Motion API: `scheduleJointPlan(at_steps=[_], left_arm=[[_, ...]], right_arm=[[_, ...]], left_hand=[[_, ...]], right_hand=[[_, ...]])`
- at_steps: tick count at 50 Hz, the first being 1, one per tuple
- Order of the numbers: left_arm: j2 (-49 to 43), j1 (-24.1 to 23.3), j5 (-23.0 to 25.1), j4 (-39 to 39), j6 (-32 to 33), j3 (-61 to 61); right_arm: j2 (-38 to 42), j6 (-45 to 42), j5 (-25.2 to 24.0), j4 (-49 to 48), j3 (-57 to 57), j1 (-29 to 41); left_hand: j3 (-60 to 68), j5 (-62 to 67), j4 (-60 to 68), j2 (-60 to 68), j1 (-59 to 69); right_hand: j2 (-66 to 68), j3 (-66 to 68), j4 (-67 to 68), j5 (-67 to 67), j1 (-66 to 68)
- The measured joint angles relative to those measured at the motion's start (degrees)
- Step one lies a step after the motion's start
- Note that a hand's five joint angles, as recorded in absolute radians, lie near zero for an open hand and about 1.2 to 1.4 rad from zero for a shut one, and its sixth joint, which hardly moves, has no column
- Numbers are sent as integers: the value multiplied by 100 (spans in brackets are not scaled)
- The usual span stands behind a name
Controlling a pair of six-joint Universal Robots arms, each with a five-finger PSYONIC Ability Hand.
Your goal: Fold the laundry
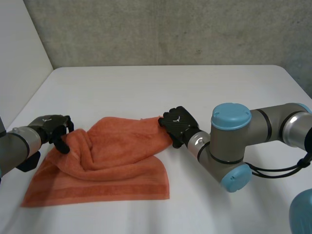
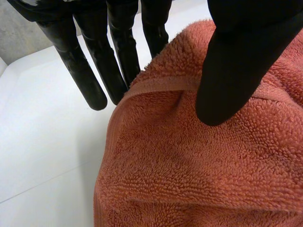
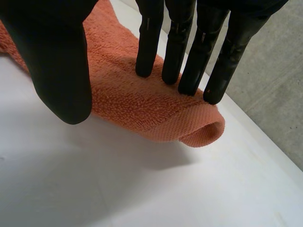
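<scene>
An orange towel (image 1: pixel 117 161) lies crumpled on the white table (image 1: pixel 146 87), its near part flat and its far edge bunched up between my two hands. My left hand (image 1: pixel 51 127) is at the towel's far left corner. In the left wrist view its thumb (image 2: pixel 232 71) presses the towel (image 2: pixel 199 170) near the hem while the fingers (image 2: pixel 90 80) reach down behind that edge. My right hand (image 1: pixel 178 124) holds the far right corner. There the fingertips (image 3: pixel 189 61) sit on top of the rolled towel corner (image 3: pixel 142 109) and the thumb (image 3: pixel 57 61) stands on its other side.
A grey wall runs behind the table's far edge, and a white panel (image 1: pixel 19 58) closes off the left side. My right arm's elbow (image 1: pixel 231 146) hangs over the table at the right. Bare table surface lies beyond the towel and in front of it.
</scene>
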Motion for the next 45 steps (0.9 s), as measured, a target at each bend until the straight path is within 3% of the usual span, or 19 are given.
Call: scheduleJointPlan(at_steps=[7, 8, 15, 16, 19, 22, 29, 38, 45], left_arm=[[21, -1, -11, 4, 0, -19], [32, 0, -13, 5, 0, -28], [120, -20, -18, 6, 1, -77], [133, -27, -19, 5, 1, -84], [253, -47, -23, 1, 1, -119], [449, -61, -22, -4, 0, -167], [1569, -153, -2, -62, -11, -346], [3007, -548, 17, -163, -164, -486], [3168, -941, 23, -163, -374, -580]], right_arm=[[248, -12, 14, 10, -272, -8], [324, -24, 22, 13, -359, -11], [507, -178, 115, 27, -709, -32], [507, -191, 138, 28, -741, -39], [442, -202, 235, 40, -813, -59], [195, -148, 349, 62, -822, -82], [-1468, 484, 479, 516, -511, -531], [-3339, 752, -172, 2197, -390, -1371], [-3503, 747, -601, 3010, -754, -1812]], left_hand=[[1061, 1068, 1075, 1111, 1009], [1713, 1739, 1751, 1769, 1633], [2178, 2062, 2227, 2234, 1771], [2197, 2062, 2229, 2252, 1771], [2197, 2062, 2241, 2253, 1771], [2198, 2062, 2245, 2254, 1771], [2219, 2062, 2247, 2268, 1771], [2221, 2062, 2248, 2270, 1771], [2227, 2062, 2249, 2275, 1773]], right_hand=[[236, 217, 202, 207, 193], [1259, 1238, 1232, 1229, 1040], [2212, 2224, 2237, 2204, 1870], [2971, 2978, 3039, 2969, 2300], [2971, 2982, 3048, 2980, 2300], [2971, 2982, 3048, 2982, 2300], [2971, 2996, 3048, 2994, 2300], [2971, 3026, 3049, 3056, 2300], [2971, 3030, 3052, 3056, 2300]])
